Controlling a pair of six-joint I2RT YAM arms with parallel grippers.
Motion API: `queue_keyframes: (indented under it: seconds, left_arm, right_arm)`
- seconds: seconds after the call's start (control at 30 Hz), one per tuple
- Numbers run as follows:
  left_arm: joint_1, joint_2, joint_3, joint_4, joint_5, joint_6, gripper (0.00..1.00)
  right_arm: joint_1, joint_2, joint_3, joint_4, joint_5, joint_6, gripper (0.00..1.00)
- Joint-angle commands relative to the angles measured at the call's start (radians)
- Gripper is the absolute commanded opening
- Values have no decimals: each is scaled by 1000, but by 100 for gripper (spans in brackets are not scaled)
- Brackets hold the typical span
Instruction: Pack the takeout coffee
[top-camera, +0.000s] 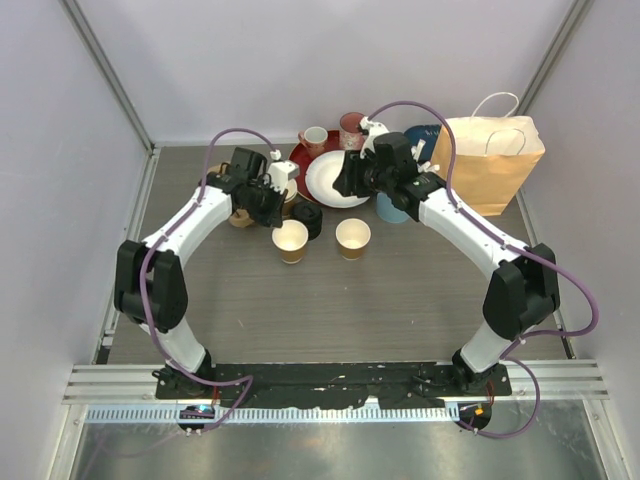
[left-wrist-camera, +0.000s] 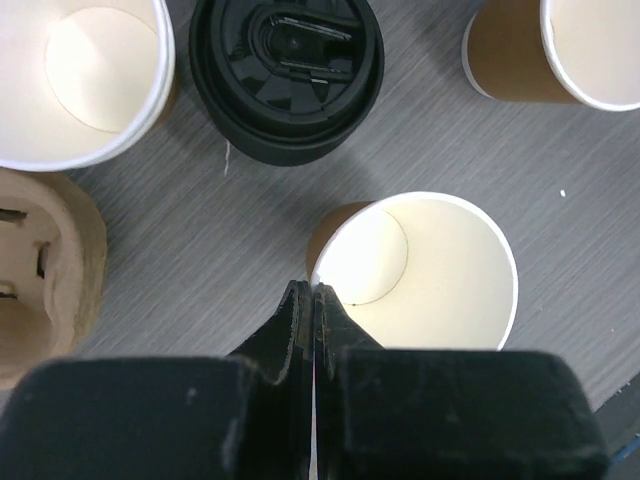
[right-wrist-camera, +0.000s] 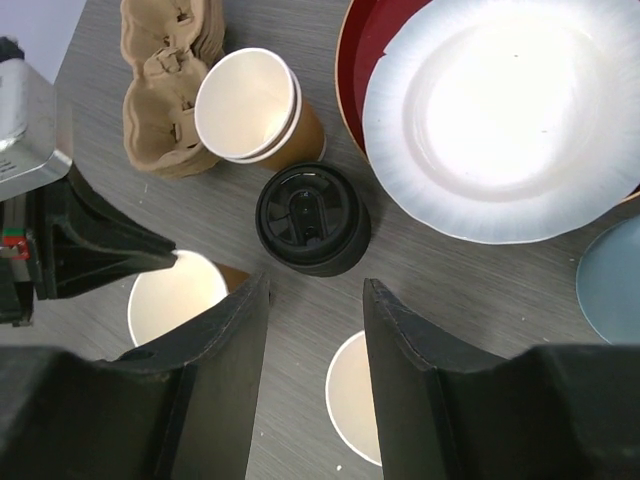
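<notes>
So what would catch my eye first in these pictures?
The left hand pinches the rim of an open tan paper cup in the middle, while the right hand hangs open above a round black lid. Behind them sit a big white plate and, back right, a brown paper bag.

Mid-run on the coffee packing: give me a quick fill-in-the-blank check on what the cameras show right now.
1. The left tool, at the rim of a paper cup, is ___.
2. The right tool, above the lids, is ___.
3. The lids are coloured ___.
4. The white plate lies on a larger plate coloured ___.

Missing words: shut; open; black; red.
</notes>
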Motion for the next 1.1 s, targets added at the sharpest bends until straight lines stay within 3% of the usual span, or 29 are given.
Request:
queue_keyframes:
  seconds: [0.0,0.1,0.23,0.47,0.53,0.57,0.63,0.67,0.77,0.87,1.07]
  left_arm:
    - [1,15,-1,108,-14,23,0]
    - [1,22,-9,119,-17,38,0]
    - [0,27,-12,108,-11,53,0]
    - [0,38,-23,104,4,75,1]
    - [0,35,-21,91,14,87,11]
    - [0,30,-20,88,15,90,24]
    - [0,10,-20,82,17,92,31]
    - [1,2,-18,82,15,93,41]
    - [12,-27,8,50,17,90,54]
    - [47,-62,60,-4,20,70,59]
    - [159,-117,109,-76,31,26,62]
  right_arm:
    - [4,-50,3,55,-72,-34,48]
    - [4,-41,7,55,-127,-82,51]
    - [4,-33,7,55,-183,-241,61]
    - [6,-24,7,70,-311,-491,67]
    - [6,-15,13,51,-333,-545,68]
    - [4,-3,29,43,-342,-594,67]
    - [4,19,58,-15,-351,-649,67]
    - [4,39,85,-37,-373,-675,68]
    - [3,104,154,-113,-431,-763,72]
    - [4,177,274,-273,-517,-916,72]
    - [4,382,517,-567,-571,-1244,61]
